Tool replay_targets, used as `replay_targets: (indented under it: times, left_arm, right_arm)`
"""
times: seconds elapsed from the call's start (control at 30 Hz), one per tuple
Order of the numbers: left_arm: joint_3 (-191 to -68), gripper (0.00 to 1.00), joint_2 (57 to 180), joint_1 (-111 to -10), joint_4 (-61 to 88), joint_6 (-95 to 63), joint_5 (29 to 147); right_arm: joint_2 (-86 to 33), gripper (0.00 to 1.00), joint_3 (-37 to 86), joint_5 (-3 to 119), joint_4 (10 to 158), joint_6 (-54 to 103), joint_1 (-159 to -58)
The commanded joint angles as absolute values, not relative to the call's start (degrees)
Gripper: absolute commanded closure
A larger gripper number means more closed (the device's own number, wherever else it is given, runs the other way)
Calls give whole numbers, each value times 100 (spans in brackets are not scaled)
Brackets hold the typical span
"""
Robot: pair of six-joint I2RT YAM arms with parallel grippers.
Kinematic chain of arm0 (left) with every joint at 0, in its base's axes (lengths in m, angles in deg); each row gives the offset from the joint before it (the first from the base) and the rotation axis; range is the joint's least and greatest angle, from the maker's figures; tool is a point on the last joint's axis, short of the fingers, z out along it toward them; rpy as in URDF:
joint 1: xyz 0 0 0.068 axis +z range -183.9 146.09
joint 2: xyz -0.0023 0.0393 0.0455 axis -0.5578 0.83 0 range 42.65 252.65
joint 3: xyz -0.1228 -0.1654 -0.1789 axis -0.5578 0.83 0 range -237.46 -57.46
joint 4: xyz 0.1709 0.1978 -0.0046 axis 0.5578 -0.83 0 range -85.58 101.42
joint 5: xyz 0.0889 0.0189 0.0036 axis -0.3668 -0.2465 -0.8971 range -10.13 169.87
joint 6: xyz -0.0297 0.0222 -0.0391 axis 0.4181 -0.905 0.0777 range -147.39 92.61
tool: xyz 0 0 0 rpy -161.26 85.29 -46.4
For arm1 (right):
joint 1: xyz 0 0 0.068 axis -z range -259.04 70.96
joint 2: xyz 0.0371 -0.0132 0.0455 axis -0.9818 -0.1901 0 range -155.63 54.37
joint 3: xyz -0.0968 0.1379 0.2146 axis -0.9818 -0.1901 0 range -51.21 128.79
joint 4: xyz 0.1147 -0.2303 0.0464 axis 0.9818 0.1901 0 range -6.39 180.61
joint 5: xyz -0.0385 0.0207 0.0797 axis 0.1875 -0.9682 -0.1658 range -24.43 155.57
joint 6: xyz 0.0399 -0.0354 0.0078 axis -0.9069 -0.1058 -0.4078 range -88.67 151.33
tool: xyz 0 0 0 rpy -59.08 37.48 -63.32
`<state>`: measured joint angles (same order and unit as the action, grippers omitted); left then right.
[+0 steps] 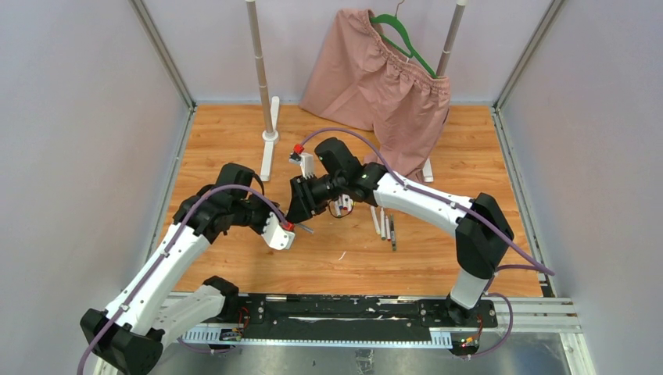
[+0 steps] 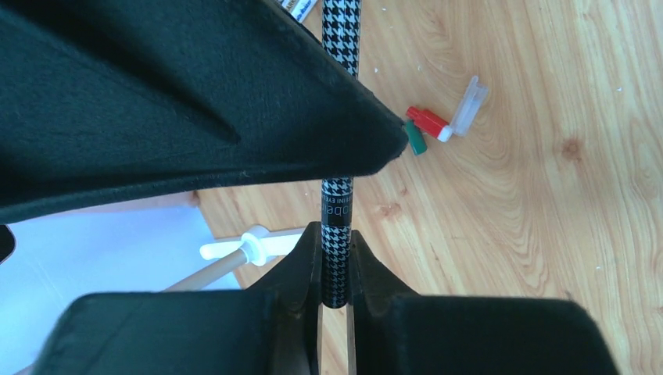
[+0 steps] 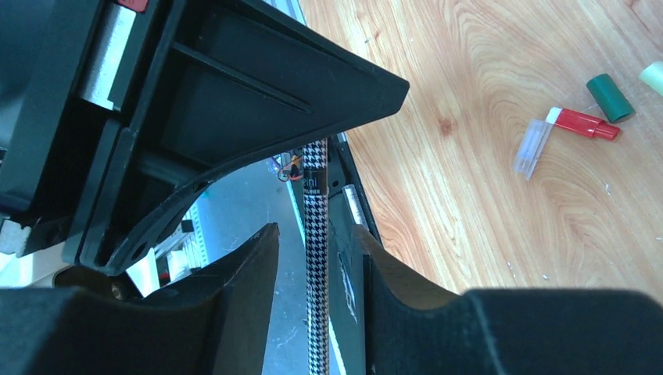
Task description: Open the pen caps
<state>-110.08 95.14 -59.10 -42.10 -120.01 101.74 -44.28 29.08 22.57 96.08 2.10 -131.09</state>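
Left gripper [image 2: 335,250]: clamped shut on houndstooth pen [image 2: 338,205], held above the table
Right gripper [image 3: 314,238]: jaws parted, straddling the same pen, no grip
Beyond, on the table: red cap [image 2: 428,123], green cap [image 2: 415,141] and clear cap [image 2: 469,105] lie loose, so some are done
Pens [image 1: 384,223]: several lie near, whether capped cannot be told

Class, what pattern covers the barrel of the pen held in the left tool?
Black-and-white houndstooth; the pen shows best in the left wrist view.
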Motion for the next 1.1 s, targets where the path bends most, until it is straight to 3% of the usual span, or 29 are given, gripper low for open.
replay_targets:
  times: [0.0,0.07,0.23,0.27,0.37,0.47,0.53,0.7,0.9,1.07]
  left_arm:
    - [-11166,100,9522,-5948,-4308,-11714,10296]
    - [-11139,100,9503,-5948,-4308,-11748,10284]
    - [-11142,100,9529,-5948,-4294,-11835,10154]
    - [-11157,100,9550,-5948,-4291,-11849,10119]
    - [-11266,100,9675,-5948,-4290,-11811,10039]
    - [-11396,100,9793,-5948,-4290,-11726,9997]
    - [-11415,100,9804,-5948,-4291,-11772,9955]
    - [-11382,100,9839,-5948,-4290,-11800,9797]
    - [-11337,100,9960,-5948,-4213,-11836,9413]
    - [-11005,100,10102,-5935,-3287,-11753,8541]
  right_arm:
    - [-4439,58,2791,2147,9245,-154,-13054]
    - [-4454,62,2759,2184,9147,-248,-13048]
    - [-4446,87,2656,2062,8795,-506,-13024]
    - [-4466,86,2652,1983,8766,-539,-13010]
    - [-4527,67,2615,1747,8742,-585,-12993]
    - [-4482,63,2456,1707,8687,-588,-12992]
    - [-4433,69,2365,1725,8642,-621,-12986]
    - [-4284,99,2168,1917,8581,-689,-12931]
    - [-3948,100,1782,2079,8555,-722,-12730]
    - [-3511,100,1373,2215,8915,-521,-12664]
